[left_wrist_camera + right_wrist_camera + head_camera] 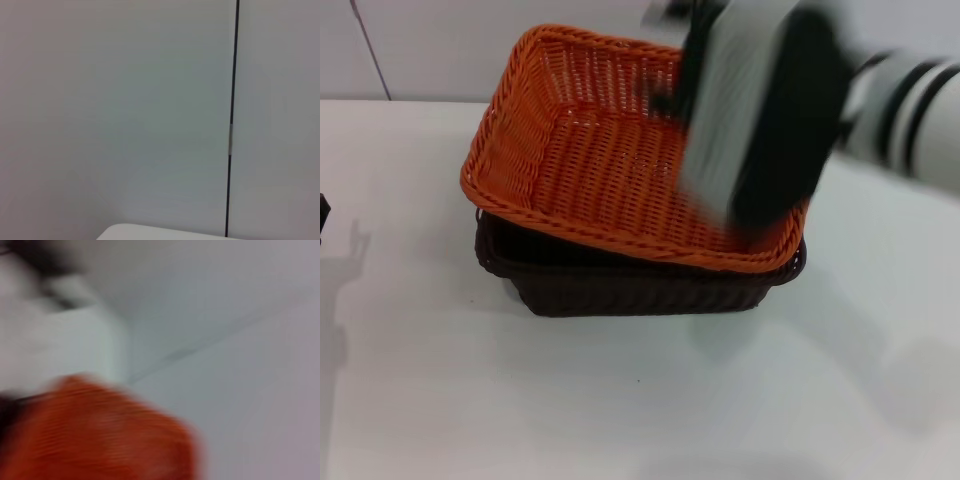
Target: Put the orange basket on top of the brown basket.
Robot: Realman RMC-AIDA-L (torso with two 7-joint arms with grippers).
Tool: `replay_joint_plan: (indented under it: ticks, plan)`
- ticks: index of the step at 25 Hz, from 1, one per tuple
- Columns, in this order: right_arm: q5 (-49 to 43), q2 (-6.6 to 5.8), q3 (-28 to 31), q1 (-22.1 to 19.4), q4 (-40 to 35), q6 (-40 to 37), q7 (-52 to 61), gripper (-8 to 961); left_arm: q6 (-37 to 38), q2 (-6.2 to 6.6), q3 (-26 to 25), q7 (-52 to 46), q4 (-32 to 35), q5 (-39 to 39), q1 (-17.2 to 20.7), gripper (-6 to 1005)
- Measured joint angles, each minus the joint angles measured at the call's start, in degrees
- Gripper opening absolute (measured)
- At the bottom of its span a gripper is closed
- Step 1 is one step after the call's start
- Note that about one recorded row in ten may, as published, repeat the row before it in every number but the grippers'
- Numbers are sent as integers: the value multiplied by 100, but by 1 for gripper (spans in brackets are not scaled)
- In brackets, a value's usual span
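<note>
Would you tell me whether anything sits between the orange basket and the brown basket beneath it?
Nothing visible does: the orange basket already rests tilted on the brown basket, with the right gripper over its right side.

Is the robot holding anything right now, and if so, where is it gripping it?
It cannot be told. The right gripper is over the far right side of the orange basket, which sits tilted on the brown basket, but its fingers are hidden.

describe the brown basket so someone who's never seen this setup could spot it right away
On the white table, look under the right gripper at the two stacked baskets. The brown basket is the lower one, dark woven wicker, almost black, with the orange basket sitting tilted on top.
</note>
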Motion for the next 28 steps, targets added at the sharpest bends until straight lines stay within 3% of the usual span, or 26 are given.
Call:
replay_joint_plan:
  ticks: [3,4,5,6,7,8,9,10,12,13,14,15,16,17,19,24,28]
  plan:
    - [17,-14,511,-595,-455,-2051,1312,602,30,6,-13,-1,0,0,30,813]
    - [31,-16,668,-1051,-676,-3212,2067,602,57,8,-19,-7,0,0,42,813]
    - [31,-16,668,-1051,-676,-3212,2067,602,57,8,-19,-7,0,0,42,813]
    - [51,5,707,-1742,-912,-4359,2605,602,102,10,-22,-15,0,0,48,813]
    - [51,5,707,-1742,-912,-4359,2605,602,118,11,-24,-16,0,-1,50,813]
    - [65,17,699,-2052,-1036,-4857,2785,602,168,13,-25,-18,0,0,55,813]
    - [208,36,643,-2631,-1456,-6095,3188,602,227,14,-27,-13,0,-1,63,813]
    - [208,36,643,-2631,-1456,-6095,3188,602,227,14,-27,-13,0,-1,63,813]
    - [698,49,530,-3014,-2259,-7619,3515,602,329,16,-36,-25,0,-2,78,813]
    - [987,49,452,-3052,-2830,-8468,3574,602,341,15,-44,-31,0,2,79,813]
    - [1608,40,275,-2884,-4094,-10111,3646,602,344,16,-67,-33,0,-5,79,813]
    - [1608,40,275,-2884,-4094,-10111,3646,602,344,16,-67,-33,0,-5,79,813]
    - [2499,25,-51,-2446,-5544,-11558,3840,602,350,16,-94,-35,0,-6,79,813]
    - [2499,25,-51,-2446,-5544,-11558,3840,602,365,16,-113,-36,-2,-5,80,813]
    - [4064,17,-759,-1849,-7094,-13131,4228,602,405,16,-121,-38,-4,-5,89,813]
    - [5156,21,-1473,-1539,-7694,-13695,4349,602,509,20,-126,-39,0,7,144,813]
    - [5220,19,-1528,-1546,-7637,-13694,4358,602,516,28,-168,-39,19,5,160,813]
